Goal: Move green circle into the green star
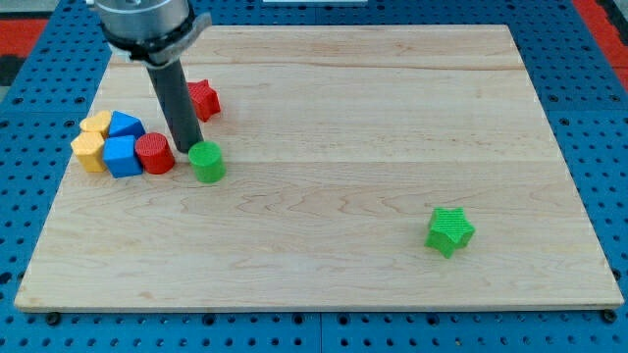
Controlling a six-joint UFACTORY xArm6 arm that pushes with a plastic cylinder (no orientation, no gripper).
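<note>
Landmark: green circle [207, 162], all places given relative to it.
Board: wooden table top [334, 118] on a blue pegboard [589, 88].
Green circle: toward the view's left, just off a cluster of blocks; lying free on bare wood.
Green star [449, 231]: well apart from the circle, toward the view's right and bottom; no block between the two.
Progress: judged barely begun; circle and star nowhere near touching, the whole crossing to the star left to do.
Tip [189, 148]: at the circle's upper-left edge, touching it or just beside it; contact too close to tell for certain.
Rod [175, 103]: dark, straight, rising from the tip toward the view's top-left; no jaws, so nothing to open or close, nothing grasped, only able to push.
Push side: tip on the side away from the star, judged well placed for a push toward the view's right and bottom.
Red cylinder [154, 153]: just left of the circle, beyond the tip.
Blue blocks [123, 147]: left of the red cylinder, shapes unclear.
Yellow blocks [90, 142]: farthest left of the cluster, shapes unclear.
Red block [203, 99]: above the circle, partly hidden by the rod, star-shaped.
Risk: round circle judged likely to slip sideways off the tip on a long push.
</note>
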